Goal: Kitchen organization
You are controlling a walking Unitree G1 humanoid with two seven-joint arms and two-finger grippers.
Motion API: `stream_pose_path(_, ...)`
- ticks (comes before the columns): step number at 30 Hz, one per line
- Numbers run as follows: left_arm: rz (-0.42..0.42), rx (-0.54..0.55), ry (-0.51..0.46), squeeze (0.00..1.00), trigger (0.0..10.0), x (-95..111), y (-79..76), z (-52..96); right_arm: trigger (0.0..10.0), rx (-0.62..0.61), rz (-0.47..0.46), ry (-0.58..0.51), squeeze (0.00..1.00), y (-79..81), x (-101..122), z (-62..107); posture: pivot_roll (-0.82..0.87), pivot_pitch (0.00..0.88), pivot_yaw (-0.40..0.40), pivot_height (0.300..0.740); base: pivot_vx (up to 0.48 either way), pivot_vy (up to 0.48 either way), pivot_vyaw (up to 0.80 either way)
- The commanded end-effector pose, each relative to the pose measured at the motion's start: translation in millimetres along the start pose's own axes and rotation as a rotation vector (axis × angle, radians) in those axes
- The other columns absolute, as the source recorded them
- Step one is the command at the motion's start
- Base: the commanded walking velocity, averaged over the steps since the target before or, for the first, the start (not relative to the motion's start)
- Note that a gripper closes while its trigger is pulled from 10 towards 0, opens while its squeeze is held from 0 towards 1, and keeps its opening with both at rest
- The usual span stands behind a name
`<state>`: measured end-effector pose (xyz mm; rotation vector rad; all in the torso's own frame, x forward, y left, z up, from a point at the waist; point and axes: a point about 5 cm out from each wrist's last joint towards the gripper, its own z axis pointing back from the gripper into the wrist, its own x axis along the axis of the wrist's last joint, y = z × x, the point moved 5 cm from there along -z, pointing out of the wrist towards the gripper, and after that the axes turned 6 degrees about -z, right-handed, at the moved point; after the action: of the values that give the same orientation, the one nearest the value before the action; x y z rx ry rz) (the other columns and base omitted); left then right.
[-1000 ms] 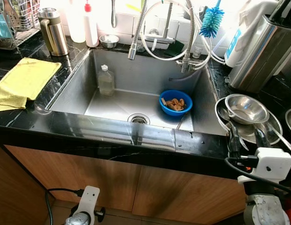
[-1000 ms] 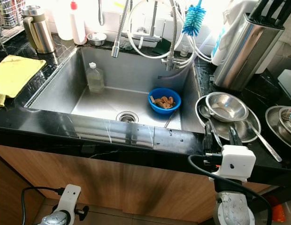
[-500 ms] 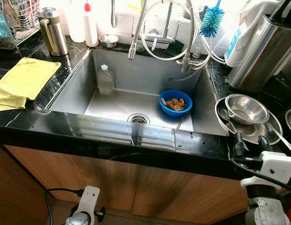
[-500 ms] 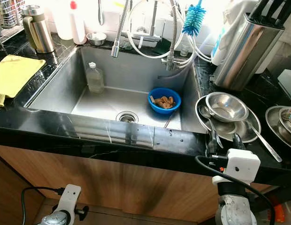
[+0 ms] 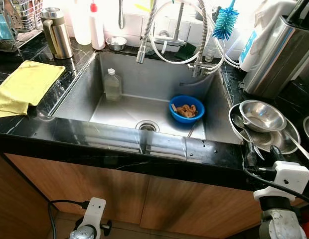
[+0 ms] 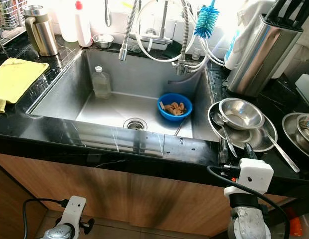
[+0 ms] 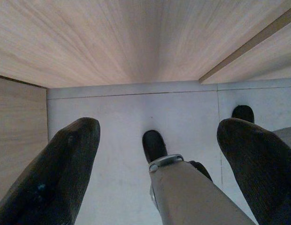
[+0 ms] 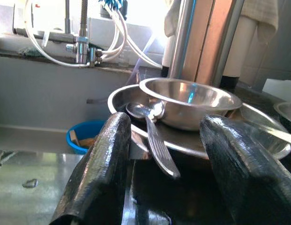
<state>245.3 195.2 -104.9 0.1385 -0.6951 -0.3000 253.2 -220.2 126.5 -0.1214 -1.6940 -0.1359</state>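
My right gripper [image 5: 261, 153] stands open at the counter's front edge, right of the sink [image 5: 70, 102]. Just beyond its fingertips lies a steel plate [image 5: 289, 137] carrying a steel bowl [image 5: 261, 115] and a spoon [image 5: 246, 134]. In the right wrist view the spoon [image 8: 152, 136] points its handle into the gap between the fingers [image 8: 105, 164], and nothing is gripped. The bowl [image 8: 190, 101] sits behind it. A blue bowl [image 5: 186, 108] with brown scraps and a clear plastic bottle [image 5: 112, 85] stand in the sink. My left gripper [image 7: 159, 126] hangs open above the floor by the cabinet.
A yellow cloth [image 5: 25, 87], a steel thermos [image 5: 57, 32] and a dish rack [image 5: 15, 20] are on the left counter. A coiled faucet [image 5: 144, 35] and blue brush [image 5: 224, 22] stand behind the sink. A steel knife block [image 5: 281, 55] stands back right. A second long handle [image 5: 299, 149] lies across the plate.
The right gripper drew back from the plate toward the counter's front edge, then shifted slightly left. It stays open. The left arm has not moved.
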Motion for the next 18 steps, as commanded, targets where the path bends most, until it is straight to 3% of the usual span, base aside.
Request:
stream_pose_path(1, -0.014, -0.014, 0.009, 0.00, 10.0, -2.9, -4.4, 0.2, 10.0, -0.005, 0.007, 0.012, 0.00, -4.8, -3.8, 1.2, 0.15, 0.086, -0.133, 0.736, 0.000, 0.000, 0.00)
stream_pose_path(9, -0.019, -0.016, 0.010, 0.00, 10.0, -3.5, -4.4, 0.4, 10.0, 0.006, 0.004, 0.012, 0.00, -3.2, -5.2, 0.0, 0.15, 0.072, -0.131, 0.736, 0.000, 0.000, 0.00)
stream_pose_path(10, -0.020, -0.017, 0.010, 0.00, 10.0, -3.6, -4.4, 0.4, 9.2, 0.005, 0.004, 0.011, 0.00, -3.3, -5.1, -0.1, 0.15, 0.072, -0.131, 0.736, 0.000, 0.000, 0.00)
stream_pose_path(11, -0.020, -0.017, 0.010, 0.00, 10.0, -3.6, -4.5, 0.4, 9.2, 0.005, 0.004, 0.010, 0.00, -3.4, -5.2, -0.2, 0.15, 0.071, -0.131, 0.736, 0.000, 0.000, 0.00)
stream_pose_path(12, -0.021, -0.017, 0.010, 0.00, 10.0, -3.6, -4.6, 0.4, 4.3, 0.005, 0.005, 0.009, 0.00, -3.4, -5.2, -0.2, 0.15, 0.069, -0.131, 0.736, 0.000, 0.000, 0.00)
stream_pose_path(13, -0.022, -0.017, 0.010, 0.00, 10.0, -3.6, -4.6, 0.4, 1.5, 0.007, 0.008, 0.007, 0.00, -3.3, -4.9, -0.3, 0.15, 0.069, -0.131, 0.736, 0.000, 0.000, 0.00)
stream_pose_path(14, -0.023, -0.017, 0.010, 0.00, 10.0, -3.6, -4.6, 0.4, 0.0, 0.011, 0.010, 0.003, 0.00, -3.0, -4.2, -0.6, 0.15, 0.070, -0.133, 0.736, 0.000, 0.000, 0.00)
stream_pose_path(18, -0.022, -0.017, 0.010, 0.00, 10.0, -3.4, -4.6, 0.4, 0.0, 0.014, 0.011, 0.000, 0.00, -2.7, -3.1, -1.2, 0.15, 0.074, -0.134, 0.736, 0.000, 0.000, 0.00)
